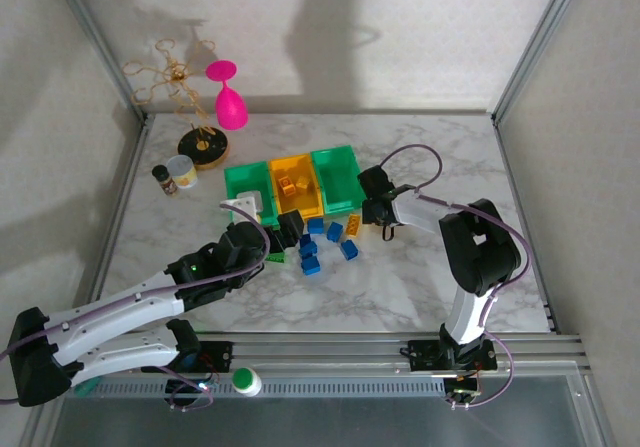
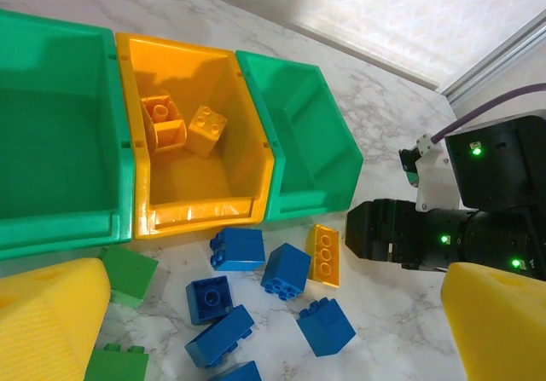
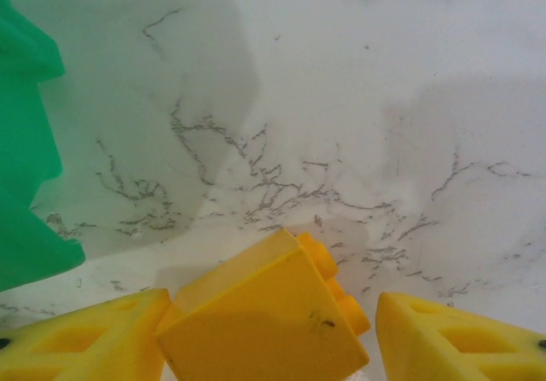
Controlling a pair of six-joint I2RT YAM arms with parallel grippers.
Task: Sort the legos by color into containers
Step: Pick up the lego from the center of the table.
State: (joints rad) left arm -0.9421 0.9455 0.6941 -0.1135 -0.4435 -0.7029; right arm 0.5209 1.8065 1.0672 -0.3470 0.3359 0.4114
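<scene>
**Legos (image 1: pixel 310 249) loose before the containers (image 1: pixel 295 205), one inside the right gripper (image 3: pixel 273 300)**

On my screens the three containers stand in a row at the far middle of the marble table (image 1: pixel 420 297), walls touching. There is a green bin (image 2: pixel 51 134) on the left, a yellow-orange bin (image 2: pixel 196 181) in the middle and a second green bin (image 2: pixel 307 134) on the right. Two yellow-orange bricks (image 2: pixel 205 129) lie in the middle one.

Just near of the bins, blue bricks (image 2: pixel 286 270) sit in a loose cluster. Green bricks (image 2: pixel 128 272) lie at its left, and a loose orange brick (image 2: pixel 324 255) lies studs-up at its right, close to the second green bin's near corner.

My left arm (image 1: pixel 120 312) stretches low from the near-left corner, diagonally toward the middle, with the wrist tipped down. The left gripper (image 1: pixel 290 229) hangs left of the blue cluster, its yellow fingers (image 2: pixel 51 321) spread wide apart.

My right arm (image 1: pixel 480 247) rises from its near-right base, folds at a high elbow and reaches left. Its wrist ends just right of the second green bin.

In the right wrist view its fingers (image 3: pixel 77 338) flank a yellow brick (image 3: pixel 256 330) whose studs point right. The brick touches the finger on the left of that view, and the other finger sits right beside the studs. I cannot tell whether the claw has actually clamped it
</scene>
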